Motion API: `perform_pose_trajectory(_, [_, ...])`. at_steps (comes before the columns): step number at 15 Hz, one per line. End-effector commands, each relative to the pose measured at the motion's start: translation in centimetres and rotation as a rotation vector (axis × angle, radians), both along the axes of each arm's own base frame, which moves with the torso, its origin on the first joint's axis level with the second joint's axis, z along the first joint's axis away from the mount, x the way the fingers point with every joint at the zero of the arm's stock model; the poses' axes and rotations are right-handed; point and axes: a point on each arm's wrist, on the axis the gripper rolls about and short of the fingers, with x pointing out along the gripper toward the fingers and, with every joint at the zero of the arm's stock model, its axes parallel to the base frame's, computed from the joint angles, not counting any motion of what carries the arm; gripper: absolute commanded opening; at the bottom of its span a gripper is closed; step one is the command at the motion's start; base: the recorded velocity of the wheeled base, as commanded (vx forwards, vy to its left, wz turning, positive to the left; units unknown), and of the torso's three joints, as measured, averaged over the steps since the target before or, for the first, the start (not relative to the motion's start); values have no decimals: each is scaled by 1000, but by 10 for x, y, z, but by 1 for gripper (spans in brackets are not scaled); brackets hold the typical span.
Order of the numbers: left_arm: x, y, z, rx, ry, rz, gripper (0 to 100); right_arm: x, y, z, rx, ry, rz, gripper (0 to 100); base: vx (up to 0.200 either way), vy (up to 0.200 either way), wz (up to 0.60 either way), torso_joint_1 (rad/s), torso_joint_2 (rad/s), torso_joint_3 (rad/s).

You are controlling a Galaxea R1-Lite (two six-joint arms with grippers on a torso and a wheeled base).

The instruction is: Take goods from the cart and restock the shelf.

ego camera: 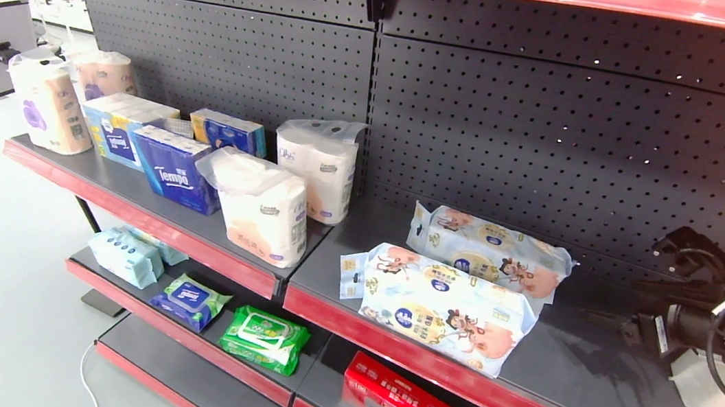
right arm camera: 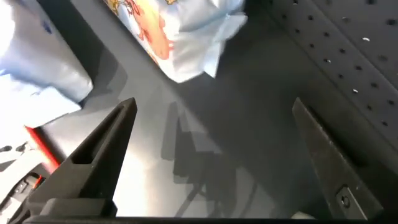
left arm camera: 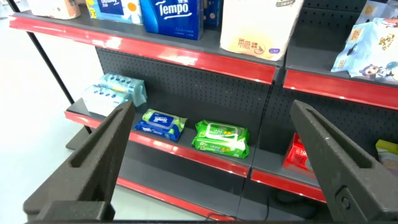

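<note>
Both hands empty at the shelf, tissue packs lying on the right bay

My right hand [right arm camera: 212, 106] has its fingers spread apart with nothing between them, over a bare stretch of the dark grey metal shelf [ego camera: 591, 370] with the red front lip, at the right of the head view. A pale blue soft pack printed with cartoon figures [ego camera: 446, 307] lies flat at that lip in the middle of the frame. A second cartoon-printed pack [ego camera: 488, 253] lies just behind it, near the black pegboard back panel [ego camera: 550, 137]. My left hand [left arm camera: 212, 107] is also spread apart and empty, facing the lower shelves, where a flat green wipes pack [left arm camera: 221, 138] lies beside a dark blue wipes pack [left arm camera: 160, 122]
</note>
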Motion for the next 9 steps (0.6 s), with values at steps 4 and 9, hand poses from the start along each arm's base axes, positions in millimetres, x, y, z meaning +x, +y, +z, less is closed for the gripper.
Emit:
perform_pose_trajectory(4, [0,0,0,0,1,0,100,-52,25,8,63,-32,122,100,0,0,0,0,0,0])
perform_pose_trajectory(9, [0,0,0,0,1,0,100,-73,55,16,188,-12,221,100,0,0,0,0,0,0])
